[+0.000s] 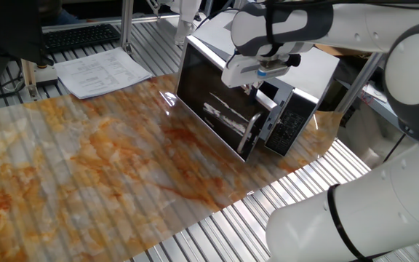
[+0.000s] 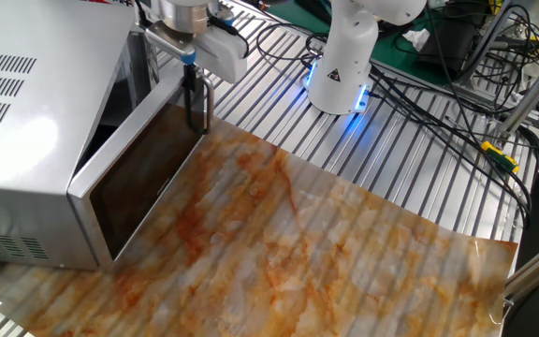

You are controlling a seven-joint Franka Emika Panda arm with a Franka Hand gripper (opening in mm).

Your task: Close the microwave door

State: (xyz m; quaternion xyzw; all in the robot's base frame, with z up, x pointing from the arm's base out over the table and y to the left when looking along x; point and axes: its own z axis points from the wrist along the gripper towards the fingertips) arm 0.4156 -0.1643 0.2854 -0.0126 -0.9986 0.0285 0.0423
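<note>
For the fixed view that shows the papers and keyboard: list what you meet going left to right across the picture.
Keyboard → stack of papers → microwave door → black keypad panel.

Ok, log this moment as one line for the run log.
phase: closing | gripper at handle end of microwave door, grip unclear | door: ajar, small gap to microwave | done: no

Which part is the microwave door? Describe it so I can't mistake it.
Find the white microwave at the table's edge. The microwave door is its large glossy dark-glass panel, still slightly ajar, with a vertical silver handle. Unlike the narrow black keypad panel beside it, it has no buttons.
</note>
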